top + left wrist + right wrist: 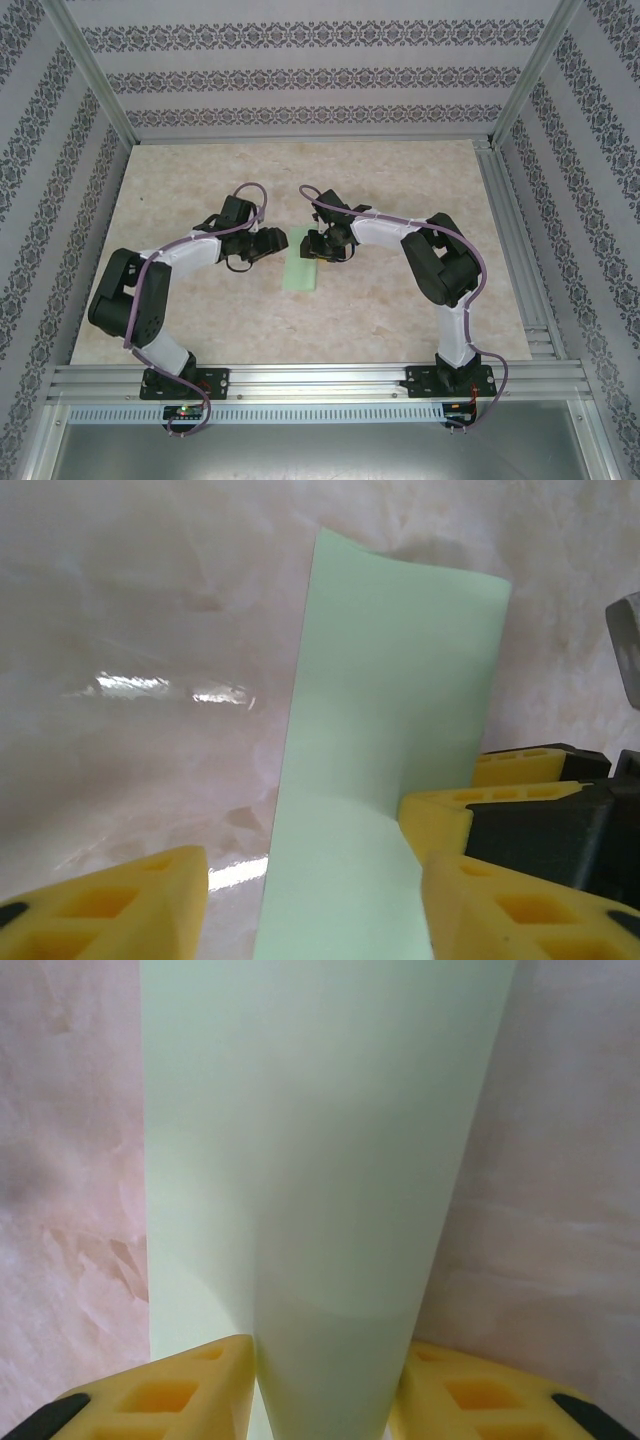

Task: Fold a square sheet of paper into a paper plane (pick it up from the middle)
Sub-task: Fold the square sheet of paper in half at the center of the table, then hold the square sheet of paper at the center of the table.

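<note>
sheet: square sheet of paper doubled over at counter centre | right fingers: part open at it | left fingers: spread beside it | risk: uneven closing could skew or crumple the crease

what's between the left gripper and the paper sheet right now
nothing visible: the paper sheet lies beyond the open fingers of the left gripper; the right gripper is part open at the opposite side
</note>
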Robot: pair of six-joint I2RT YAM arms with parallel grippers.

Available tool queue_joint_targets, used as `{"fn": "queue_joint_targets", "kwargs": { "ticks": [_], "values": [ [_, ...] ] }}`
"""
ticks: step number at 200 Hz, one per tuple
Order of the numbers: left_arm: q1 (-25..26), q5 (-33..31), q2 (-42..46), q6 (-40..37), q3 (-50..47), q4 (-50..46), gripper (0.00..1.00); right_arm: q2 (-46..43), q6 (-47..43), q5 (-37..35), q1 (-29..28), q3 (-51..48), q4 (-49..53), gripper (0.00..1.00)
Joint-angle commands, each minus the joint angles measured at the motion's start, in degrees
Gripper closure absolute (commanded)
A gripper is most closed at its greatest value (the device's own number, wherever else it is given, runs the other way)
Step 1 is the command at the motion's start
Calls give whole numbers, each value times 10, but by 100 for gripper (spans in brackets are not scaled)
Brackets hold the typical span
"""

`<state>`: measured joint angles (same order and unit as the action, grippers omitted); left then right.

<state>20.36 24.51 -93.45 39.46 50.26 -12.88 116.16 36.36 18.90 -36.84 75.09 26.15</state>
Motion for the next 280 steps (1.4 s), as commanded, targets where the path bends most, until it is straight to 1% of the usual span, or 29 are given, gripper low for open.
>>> {"fn": "queue_joint_targets", "kwargs": {
  "ticks": [1, 16, 37, 94, 173, 242, 280],
  "values": [
    [7, 44, -21, -10, 7, 29, 50, 40, 0, -65, 8, -26, 59, 60],
    [12, 49, -32, -13, 14, 25, 56, 42, 0, -66, 7, -27, 59, 60],
    [19, 55, -45, -15, 22, 25, 62, 43, 0, -67, 8, -26, 60, 59],
    [36, 71, -81, -22, 44, 17, 73, 48, 2, -68, 6, -27, 59, 60],
    [41, 72, -94, -25, 47, 12, 79, 53, 6, -74, 2, -27, 62, 60],
    [42, 70, -107, -29, 48, 5, 80, 57, 9, -76, -1, -28, 62, 60],
    [45, 43, -115, -34, 53, -23, 82, 56, 11, -75, 0, -30, 59, 60]
  ]
}}
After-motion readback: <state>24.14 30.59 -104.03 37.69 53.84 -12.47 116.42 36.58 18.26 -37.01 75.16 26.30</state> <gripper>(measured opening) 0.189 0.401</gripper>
